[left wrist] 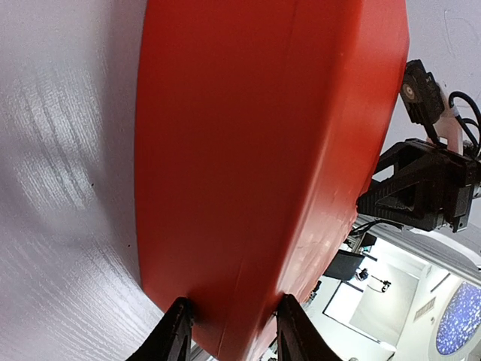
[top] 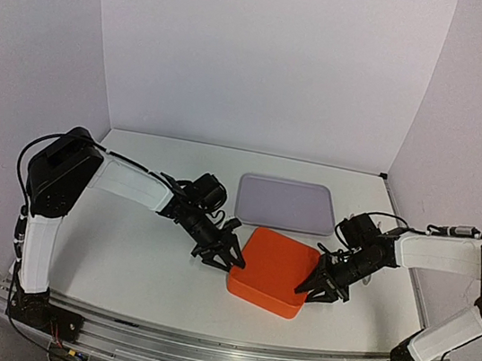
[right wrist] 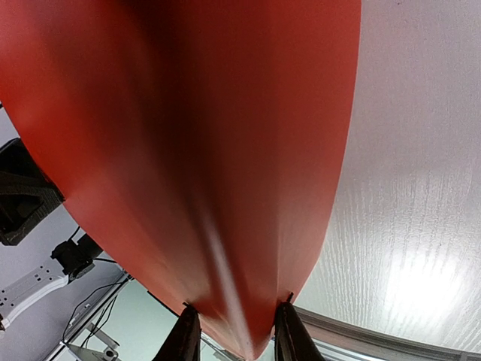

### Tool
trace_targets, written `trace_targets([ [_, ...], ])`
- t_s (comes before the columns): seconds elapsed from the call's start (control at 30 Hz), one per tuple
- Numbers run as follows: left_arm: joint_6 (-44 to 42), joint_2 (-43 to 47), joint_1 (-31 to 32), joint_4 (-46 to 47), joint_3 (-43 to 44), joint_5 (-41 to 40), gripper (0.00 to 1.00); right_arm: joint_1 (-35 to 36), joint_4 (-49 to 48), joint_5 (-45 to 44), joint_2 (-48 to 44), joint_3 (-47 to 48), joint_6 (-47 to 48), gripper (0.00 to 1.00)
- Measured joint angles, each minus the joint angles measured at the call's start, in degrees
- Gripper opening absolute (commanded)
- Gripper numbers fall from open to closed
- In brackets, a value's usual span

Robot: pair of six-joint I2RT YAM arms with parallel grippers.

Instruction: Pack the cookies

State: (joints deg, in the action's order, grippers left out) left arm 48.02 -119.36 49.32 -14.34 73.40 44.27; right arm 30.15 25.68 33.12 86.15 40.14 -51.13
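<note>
A red-orange box [top: 275,270] stands at the table's middle with its closed top up. My left gripper [top: 225,260] is shut on the box's left end; in the left wrist view [left wrist: 233,337] its two fingertips clamp the red wall [left wrist: 255,150]. My right gripper [top: 317,287] is shut on the box's right end; in the right wrist view [right wrist: 234,337] both fingertips press the red wall [right wrist: 188,135]. No cookies show in any view; they are hidden or out of view.
A flat lavender tray [top: 286,204] lies just behind the box. White table [top: 130,255] runs to a metal rail [top: 198,347] at the near edge. Walls close the back and sides.
</note>
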Motion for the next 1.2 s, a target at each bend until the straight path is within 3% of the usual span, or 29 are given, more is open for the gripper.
trace_targets([
  [0.13, -0.49, -0.64, -0.66, 1.49, -0.47, 2.26, 0.0, 0.0, 0.02, -0.05, 0.02, 0.0, -0.02, 0.15],
  [0.7, -3.31, 1.44, 0.3, -3.25, 2.28, -2.46, 0.11, -0.21, 7.33, -1.8, 3.55, 6.37, 3.2, 0.18],
  [0.9, -3.04, 1.78, 0.64, -2.47, 2.07, -3.0, 0.14, -1.75, 8.2, -2.08, 3.44, 6.82, 6.21, 0.27],
  [1.2, -2.92, 1.87, 1.6, -0.67, 2.31, -4.29, 0.2, -2.59, 10.59, -9.53, 4.15, 11.15, 11.03, 0.28],
])
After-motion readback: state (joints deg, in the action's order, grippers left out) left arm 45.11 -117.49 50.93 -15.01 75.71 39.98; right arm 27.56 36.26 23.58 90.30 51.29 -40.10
